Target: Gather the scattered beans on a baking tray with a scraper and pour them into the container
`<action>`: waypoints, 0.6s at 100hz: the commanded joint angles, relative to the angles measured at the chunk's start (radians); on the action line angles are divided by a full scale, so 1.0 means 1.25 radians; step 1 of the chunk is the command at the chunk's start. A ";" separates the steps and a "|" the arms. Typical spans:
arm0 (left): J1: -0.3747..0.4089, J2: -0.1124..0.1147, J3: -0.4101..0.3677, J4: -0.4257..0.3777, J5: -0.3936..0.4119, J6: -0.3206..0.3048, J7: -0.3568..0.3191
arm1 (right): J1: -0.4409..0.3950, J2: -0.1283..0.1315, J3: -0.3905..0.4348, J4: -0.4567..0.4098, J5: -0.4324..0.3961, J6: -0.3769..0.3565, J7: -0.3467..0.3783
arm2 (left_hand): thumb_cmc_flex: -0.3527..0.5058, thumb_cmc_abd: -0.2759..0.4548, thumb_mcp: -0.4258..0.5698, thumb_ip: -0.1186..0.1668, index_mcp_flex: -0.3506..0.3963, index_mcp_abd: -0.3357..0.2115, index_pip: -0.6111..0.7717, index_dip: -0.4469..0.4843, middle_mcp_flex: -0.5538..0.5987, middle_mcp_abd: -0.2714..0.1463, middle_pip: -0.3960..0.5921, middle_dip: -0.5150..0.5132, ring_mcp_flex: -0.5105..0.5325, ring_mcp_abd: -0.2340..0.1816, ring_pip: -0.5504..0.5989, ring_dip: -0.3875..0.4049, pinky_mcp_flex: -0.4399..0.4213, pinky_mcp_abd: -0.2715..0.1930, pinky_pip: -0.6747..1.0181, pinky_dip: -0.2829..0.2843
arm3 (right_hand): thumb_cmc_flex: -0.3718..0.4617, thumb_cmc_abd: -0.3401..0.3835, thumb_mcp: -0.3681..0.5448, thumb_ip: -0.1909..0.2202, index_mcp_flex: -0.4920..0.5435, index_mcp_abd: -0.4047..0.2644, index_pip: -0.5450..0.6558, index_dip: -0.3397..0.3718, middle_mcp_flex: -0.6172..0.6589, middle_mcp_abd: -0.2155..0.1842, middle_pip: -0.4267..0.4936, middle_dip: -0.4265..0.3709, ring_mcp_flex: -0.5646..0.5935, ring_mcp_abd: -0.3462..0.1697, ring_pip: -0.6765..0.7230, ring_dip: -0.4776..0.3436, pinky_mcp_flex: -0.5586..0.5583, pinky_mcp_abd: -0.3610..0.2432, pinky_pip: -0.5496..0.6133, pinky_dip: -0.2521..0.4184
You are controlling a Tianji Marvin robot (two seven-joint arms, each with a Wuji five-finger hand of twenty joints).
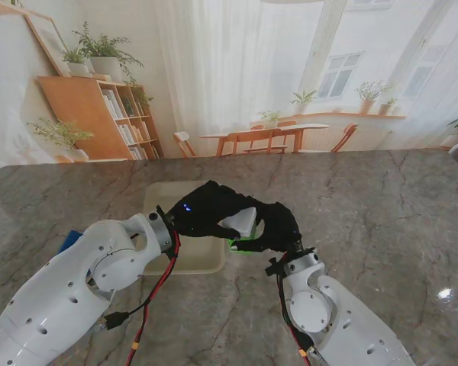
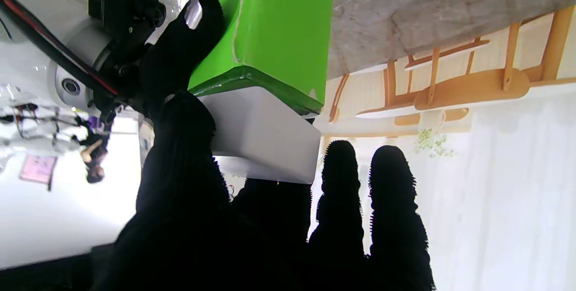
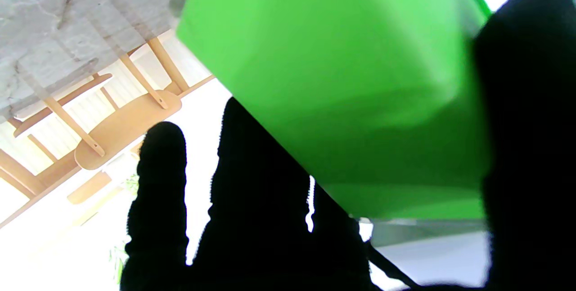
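I am holding both of my hands together over the right side of the baking tray (image 1: pixel 162 200), which is lying flat on the marble table (image 1: pixel 382 221); my left hand (image 1: pixel 202 210) is reaching in from the left with its black-gloved fingers wrapped around a white scraper (image 1: pixel 240 223), thumb on one face and fingers on the other, so it is clamped on that tool; my right hand (image 1: pixel 278 229) is coming up from nearer to me and is gripping the green container (image 1: pixel 243 245), whose edge is just peeking out under the two hands beside the tray's right rim; in the left wrist view the scraper (image 2: pixel 265 133) is sitting right against the container's (image 2: pixel 274 34) rim, touching it, while two of my left fingers (image 2: pixel 339 183) are sticking out straight and free; in the right wrist view the container (image 3: pixel 337 79) is filling most of the frame, tilted, with my right thumb pressing on one side and fingers (image 3: pixel 256 169) lying along the other; I cannot make out any beans, either on the tray or in the container; a blue object (image 1: pixel 70 240) is showing just past my left forearm, on the table left of the tray.
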 commanded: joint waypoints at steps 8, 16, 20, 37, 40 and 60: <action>-0.005 0.005 -0.008 -0.002 0.045 -0.028 -0.009 | -0.003 -0.002 0.001 -0.014 0.004 -0.012 0.010 | 0.195 -0.051 0.198 -0.019 0.053 -0.265 0.150 0.058 0.027 -0.110 0.018 0.034 0.036 -0.040 0.003 -0.008 0.017 -0.029 0.016 -0.036 | 0.147 0.098 0.298 0.029 0.077 -0.230 0.161 0.055 0.072 -0.101 0.119 0.047 0.006 -0.042 0.017 0.017 0.004 -0.014 0.015 -0.010; -0.007 0.008 -0.015 -0.008 0.047 -0.040 -0.026 | -0.004 -0.002 0.002 -0.015 0.003 -0.013 0.010 | 0.195 -0.028 0.210 -0.019 0.034 -0.271 0.181 0.012 0.024 -0.108 -0.013 -0.120 0.044 -0.044 -0.025 -0.039 0.020 -0.022 0.008 -0.057 | 0.147 0.098 0.298 0.029 0.077 -0.231 0.161 0.055 0.072 -0.102 0.119 0.047 0.006 -0.044 0.016 0.017 0.004 -0.014 0.015 -0.010; -0.009 0.010 -0.019 -0.013 0.056 -0.048 -0.034 | -0.004 -0.002 0.003 -0.015 0.003 -0.014 0.010 | 0.196 -0.022 0.220 -0.017 0.027 -0.274 0.184 -0.009 0.014 -0.106 -0.012 -0.205 0.047 -0.044 -0.036 -0.052 0.020 -0.023 0.008 -0.061 | 0.147 0.098 0.297 0.030 0.076 -0.235 0.160 0.055 0.073 -0.103 0.119 0.048 0.006 -0.045 0.015 0.017 0.004 -0.014 0.015 -0.010; -0.018 0.016 -0.027 -0.020 0.095 -0.076 -0.048 | -0.005 -0.001 0.004 -0.016 0.002 -0.020 0.011 | 0.196 -0.038 0.262 -0.018 -0.008 -0.254 0.113 -0.104 -0.006 -0.089 -0.053 -0.299 0.053 -0.043 -0.064 -0.081 0.026 -0.016 -0.006 -0.080 | 0.145 0.099 0.297 0.031 0.077 -0.237 0.160 0.056 0.073 -0.105 0.118 0.048 0.007 -0.048 0.013 0.017 0.003 -0.019 0.012 -0.010; -0.020 0.017 -0.027 -0.021 0.104 -0.081 -0.049 | -0.005 -0.001 0.005 -0.017 0.003 -0.021 0.011 | 0.196 -0.040 0.266 -0.018 -0.019 -0.248 0.087 -0.130 -0.013 -0.086 -0.059 -0.308 0.051 -0.042 -0.065 -0.081 0.026 -0.016 -0.006 -0.083 | 0.145 0.099 0.297 0.031 0.077 -0.238 0.159 0.056 0.074 -0.105 0.118 0.049 0.007 -0.048 0.013 0.017 0.004 -0.019 0.012 -0.010; -0.015 0.023 -0.034 -0.043 0.150 -0.079 -0.070 | -0.006 -0.001 0.006 -0.019 0.004 -0.020 0.014 | 0.159 -0.008 0.094 -0.012 -0.162 -0.095 -0.096 -0.218 -0.123 -0.018 -0.118 -0.369 -0.020 0.003 -0.086 -0.091 -0.032 -0.003 -0.027 -0.092 | 0.145 0.097 0.298 0.031 0.078 -0.236 0.160 0.056 0.074 -0.104 0.117 0.049 0.007 -0.047 0.012 0.019 0.005 -0.016 0.010 -0.010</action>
